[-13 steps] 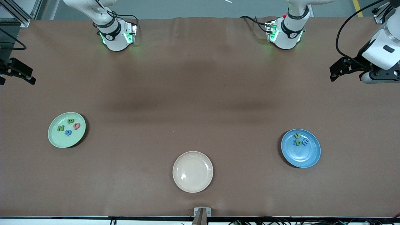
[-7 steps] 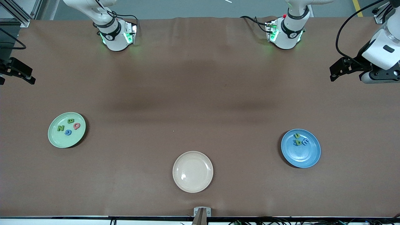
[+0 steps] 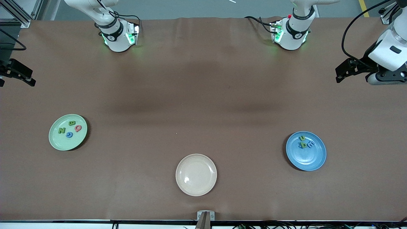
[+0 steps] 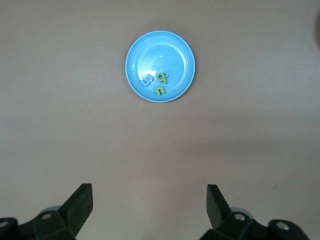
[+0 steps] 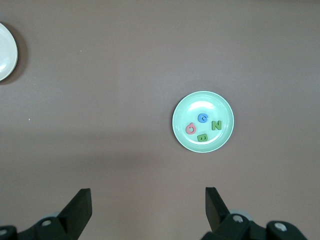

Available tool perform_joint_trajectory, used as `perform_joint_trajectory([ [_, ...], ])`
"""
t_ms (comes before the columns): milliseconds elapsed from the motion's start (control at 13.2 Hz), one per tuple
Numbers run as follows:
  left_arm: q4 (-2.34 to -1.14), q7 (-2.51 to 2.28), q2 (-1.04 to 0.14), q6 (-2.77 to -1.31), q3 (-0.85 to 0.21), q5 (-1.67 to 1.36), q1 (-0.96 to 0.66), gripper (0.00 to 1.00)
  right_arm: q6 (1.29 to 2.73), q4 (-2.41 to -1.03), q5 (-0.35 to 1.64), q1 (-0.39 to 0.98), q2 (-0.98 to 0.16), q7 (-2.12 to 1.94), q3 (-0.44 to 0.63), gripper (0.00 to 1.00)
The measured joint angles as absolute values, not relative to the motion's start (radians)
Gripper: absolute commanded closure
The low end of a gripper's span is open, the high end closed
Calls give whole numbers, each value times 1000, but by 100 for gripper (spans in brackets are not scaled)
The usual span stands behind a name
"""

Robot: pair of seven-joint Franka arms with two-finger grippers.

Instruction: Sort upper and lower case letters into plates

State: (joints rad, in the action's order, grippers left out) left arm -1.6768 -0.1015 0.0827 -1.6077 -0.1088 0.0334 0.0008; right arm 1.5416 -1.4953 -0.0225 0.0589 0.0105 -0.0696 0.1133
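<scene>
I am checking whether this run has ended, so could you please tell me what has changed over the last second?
Nothing has visibly changed. The left gripper and right gripper wait open, each above its own end of the table. The letters lie as before in the pale green plate and the medium blue plate; the cream-beige plate holds none.

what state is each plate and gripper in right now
green plate: holds four letters
blue plate: holds three letters
cream plate: empty
left gripper: open, holds nothing, over bare table
right gripper: open, holds nothing, over bare table
</scene>
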Motion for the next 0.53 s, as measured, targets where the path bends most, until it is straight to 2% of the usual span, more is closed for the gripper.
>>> perform_joint_trajectory([
  [531, -1676, -101, 83, -1608, -109, 33, 1, 0, 1549, -1495, -23, 59, 10, -70, 113, 0],
])
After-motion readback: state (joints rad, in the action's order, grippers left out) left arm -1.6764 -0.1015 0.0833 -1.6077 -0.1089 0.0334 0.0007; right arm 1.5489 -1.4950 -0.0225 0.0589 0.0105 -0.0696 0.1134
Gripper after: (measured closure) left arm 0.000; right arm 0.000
